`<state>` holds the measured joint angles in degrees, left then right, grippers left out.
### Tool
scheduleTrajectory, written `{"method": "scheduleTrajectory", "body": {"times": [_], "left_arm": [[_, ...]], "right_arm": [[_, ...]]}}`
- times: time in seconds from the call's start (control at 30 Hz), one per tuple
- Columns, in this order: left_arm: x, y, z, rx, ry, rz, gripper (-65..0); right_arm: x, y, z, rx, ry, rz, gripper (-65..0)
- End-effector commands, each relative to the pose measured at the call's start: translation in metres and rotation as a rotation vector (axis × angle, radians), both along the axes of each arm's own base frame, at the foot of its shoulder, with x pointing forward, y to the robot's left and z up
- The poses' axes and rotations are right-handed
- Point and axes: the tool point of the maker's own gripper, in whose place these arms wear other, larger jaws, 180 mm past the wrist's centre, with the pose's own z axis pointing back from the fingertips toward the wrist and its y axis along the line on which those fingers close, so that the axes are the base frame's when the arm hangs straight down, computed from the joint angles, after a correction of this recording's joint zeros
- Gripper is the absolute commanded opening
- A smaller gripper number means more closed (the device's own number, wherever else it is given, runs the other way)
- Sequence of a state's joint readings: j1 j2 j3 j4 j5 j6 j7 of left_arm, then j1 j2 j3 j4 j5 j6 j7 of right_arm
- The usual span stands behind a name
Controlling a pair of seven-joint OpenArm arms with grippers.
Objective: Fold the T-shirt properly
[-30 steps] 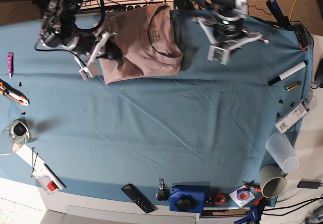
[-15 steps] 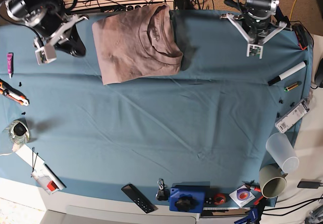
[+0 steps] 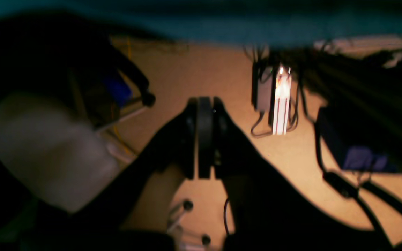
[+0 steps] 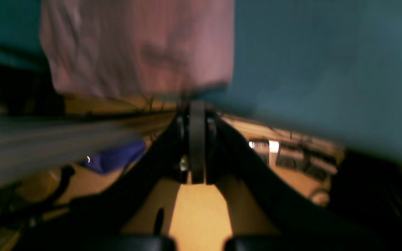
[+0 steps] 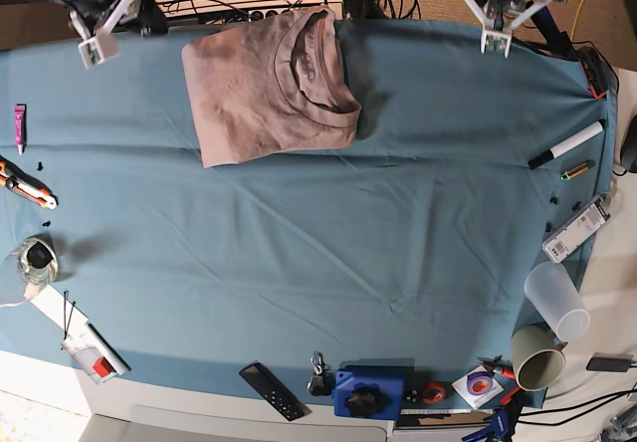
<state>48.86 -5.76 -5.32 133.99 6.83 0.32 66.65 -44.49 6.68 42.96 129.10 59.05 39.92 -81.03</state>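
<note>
Lying folded into a neat rectangle on the blue-teal table cloth (image 5: 328, 253), the T-shirt (image 5: 269, 84) sits near the far edge, neck ribbing facing up on its right half. Right gripper (image 5: 97, 46) hangs off the far-left corner, well apart from the shirt; its wrist view shows fingers pressed together, nothing between them. Left gripper (image 5: 495, 40) hangs at the far edge, well to the shirt's other side, fingers likewise closed and empty. A white marker (image 5: 567, 144) lies near the cloth's right edge.
</note>
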Motion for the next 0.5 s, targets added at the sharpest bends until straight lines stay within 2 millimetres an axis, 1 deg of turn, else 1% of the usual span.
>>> {"method": "scheduleTrajectory", "body": {"times": [0.0,0.1,0.27,0.33,0.47], "left_arm": [[-0.005,0.002,0.004,0.010,0.005,-0.002,-65.0],[-0.019,0.002,0.002,0.011,0.049,0.000,-65.0],[-0.037,0.001,0.000,0.006,0.095,-0.001,-65.0],[-0.045,-0.002,0.000,-0.016,0.117,0.003,-65.0],[-0.058,-0.016,-0.001,-0.097,0.116,0.011,-65.0]], "right_arm": [[-0.003,-0.001,0.003,-0.006,-0.003,0.007,-65.0],[-0.020,-0.008,-0.008,-0.021,0.069,-0.012,-65.0],[-0.045,-0.021,-0.034,0.033,0.177,-0.093,-65.0],[-0.056,-0.026,-0.046,0.059,0.223,-0.133,-65.0],[-0.081,-0.036,-0.069,0.080,0.322,-0.202,-65.0]]}}
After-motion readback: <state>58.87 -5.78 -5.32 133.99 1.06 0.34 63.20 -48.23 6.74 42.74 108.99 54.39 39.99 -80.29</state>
